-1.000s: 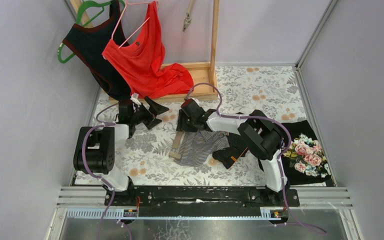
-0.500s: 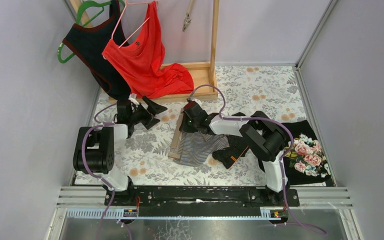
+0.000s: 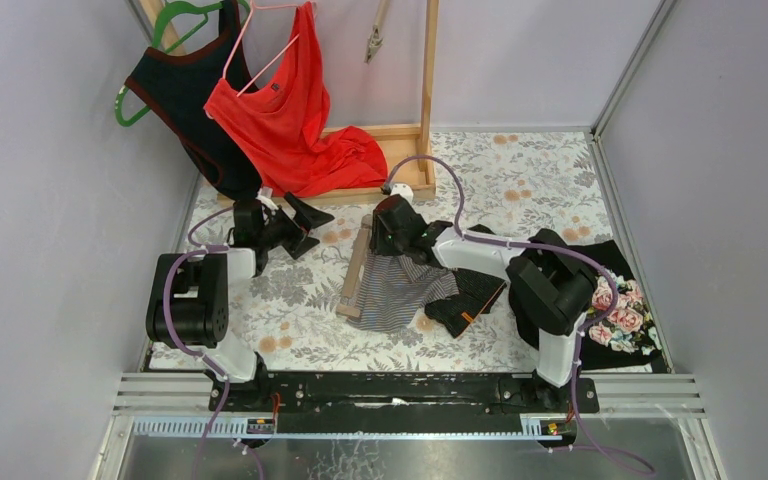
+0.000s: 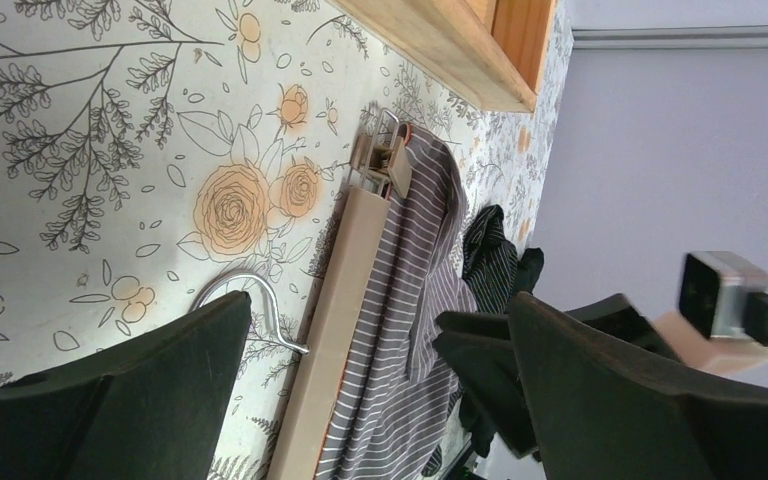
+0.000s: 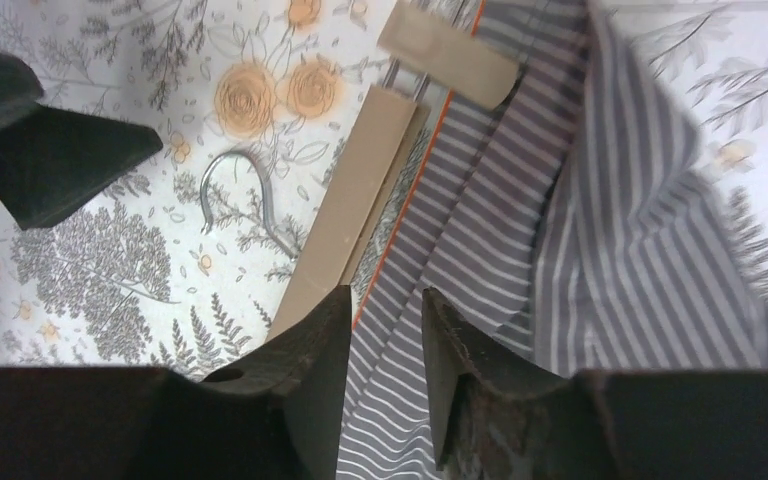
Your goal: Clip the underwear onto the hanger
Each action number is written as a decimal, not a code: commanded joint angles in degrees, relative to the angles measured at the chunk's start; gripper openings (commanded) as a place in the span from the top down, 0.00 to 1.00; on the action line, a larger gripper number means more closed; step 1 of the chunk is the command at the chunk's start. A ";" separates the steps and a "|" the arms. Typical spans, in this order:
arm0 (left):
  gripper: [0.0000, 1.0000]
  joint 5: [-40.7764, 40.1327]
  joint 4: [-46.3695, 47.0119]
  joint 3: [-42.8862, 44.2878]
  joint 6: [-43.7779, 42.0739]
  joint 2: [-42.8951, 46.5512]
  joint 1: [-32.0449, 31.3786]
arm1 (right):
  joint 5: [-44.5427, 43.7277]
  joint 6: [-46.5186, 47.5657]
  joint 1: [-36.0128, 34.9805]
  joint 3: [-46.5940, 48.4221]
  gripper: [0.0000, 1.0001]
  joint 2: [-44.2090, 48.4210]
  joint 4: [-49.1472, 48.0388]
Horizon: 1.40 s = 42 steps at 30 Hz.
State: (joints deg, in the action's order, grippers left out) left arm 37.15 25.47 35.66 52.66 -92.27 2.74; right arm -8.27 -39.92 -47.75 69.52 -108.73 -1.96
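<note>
Right wrist view: right gripper (image 5: 388,297), narrowly parted, hovers over striped underwear (image 5: 580,220), likely aligning it with the clip hanger (image 5: 360,210); left gripper (image 4: 380,310) gapes.

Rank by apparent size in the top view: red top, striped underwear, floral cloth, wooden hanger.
1. Red top, largest.
2. Floral cloth; the right arm hides part of the cloth.
3. Striped underwear.
4. Wooden hanger, smallest.

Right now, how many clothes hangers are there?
3: a green hanger with the dark top, back left; a pink hanger with the red top beside it; a wooden clip hanger on the table against the striped underwear. More may be hidden.
</note>
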 commanded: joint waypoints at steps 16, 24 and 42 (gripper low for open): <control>0.02 -1.50 -4.03 3.80 -2.05 0.37 -1.78 | 8.84 4.72 3.51 7.48 0.48 -2.00 13.77; 0.02 -1.45 -4.07 3.72 -1.93 0.06 -1.84 | 9.94 3.67 1.57 7.55 0.47 -5.34 13.86; 0.09 3.25 2.56 2.04 1.96 -2.09 -0.60 | 5.60 3.27 1.58 5.87 1.00 -1.47 9.14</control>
State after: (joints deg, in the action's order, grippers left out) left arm 36.51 22.28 38.02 51.79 -92.29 1.19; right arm 0.75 -36.67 -46.00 76.66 -116.05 11.05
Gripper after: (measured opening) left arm 0.949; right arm 0.011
